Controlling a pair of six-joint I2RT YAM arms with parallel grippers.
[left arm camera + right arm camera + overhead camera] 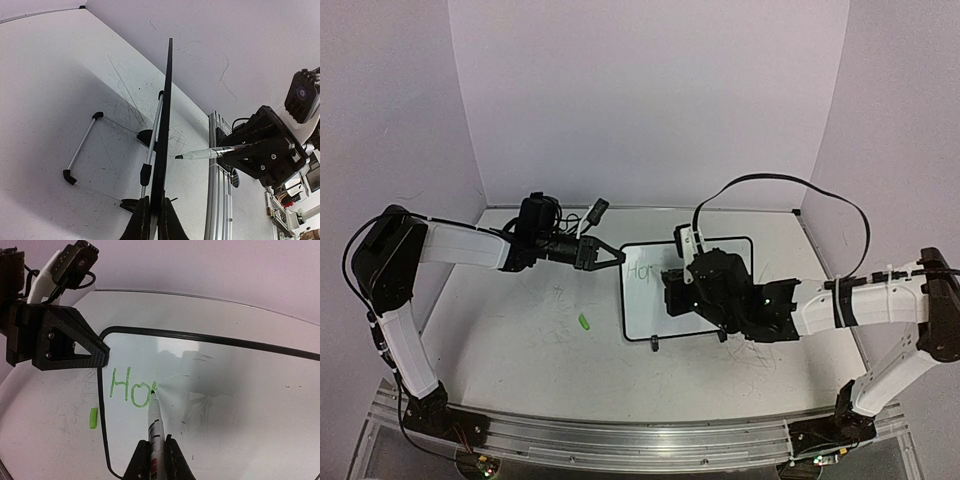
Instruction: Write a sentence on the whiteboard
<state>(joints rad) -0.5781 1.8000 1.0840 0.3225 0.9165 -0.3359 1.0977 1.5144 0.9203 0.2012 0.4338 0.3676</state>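
Observation:
The whiteboard [645,300] stands mid-table, white with a thin black frame [102,410]. In the left wrist view it shows edge-on [166,120]. My left gripper [610,256] is shut on its left edge [154,220]. My right gripper [156,460] is shut on a marker [155,425], also in the left wrist view [205,153]. The marker's green tip is just off the board. The sentence [131,386] reads "Ho" in green, with a further stroke begun at the tip. In the top view the lettering [642,270] is faint and the right gripper's jaws are hidden under the arm.
A green marker cap [585,322] lies on the table left of the board; it also shows in the right wrist view [93,418]. The board's wire stand [95,150] props it from behind. An aluminium rail [620,435] runs along the near edge. White walls enclose the table.

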